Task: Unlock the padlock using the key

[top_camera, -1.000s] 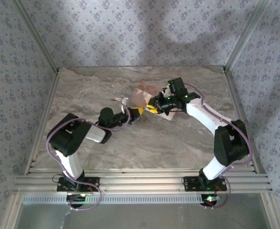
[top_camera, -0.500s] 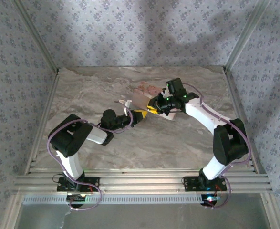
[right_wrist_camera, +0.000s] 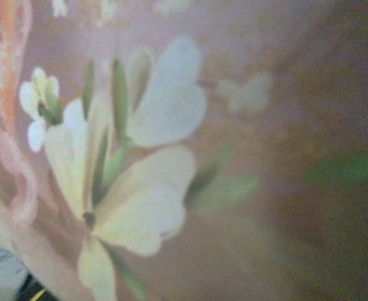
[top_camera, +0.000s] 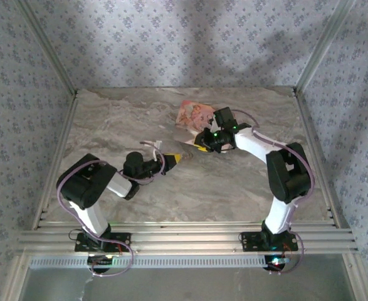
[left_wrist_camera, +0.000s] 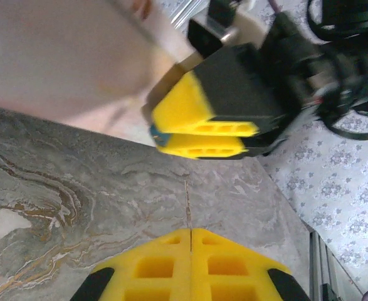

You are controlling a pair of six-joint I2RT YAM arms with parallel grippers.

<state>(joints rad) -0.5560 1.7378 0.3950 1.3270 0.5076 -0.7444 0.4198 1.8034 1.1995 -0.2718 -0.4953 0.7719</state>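
Observation:
My left gripper [left_wrist_camera: 190, 230] is shut, and a thin sliver of the key [left_wrist_camera: 187, 204] sticks out edge-on from between its yellow fingertips, over the marble table. A short way ahead of it, my right gripper [left_wrist_camera: 155, 129] is shut on the tiny blue padlock [left_wrist_camera: 158, 135], of which just a blue edge shows at its fingertips. In the top view the left gripper [top_camera: 177, 157] and the right gripper [top_camera: 200, 144] face each other with a small gap between them. The key tip and the padlock are apart.
The pink floral box [top_camera: 193, 113] lies just behind the right gripper; its blurred side [left_wrist_camera: 64, 56] rises close by in the left wrist view, and its flower print [right_wrist_camera: 133, 188] is right against the right wrist camera. Patterned walls and metal posts [top_camera: 312, 56] ring the marble table [top_camera: 246, 182].
My left gripper has drawn back toward the near left, away from the right gripper it was close against. The right arm has swung left, and the pink box has shifted toward the far side.

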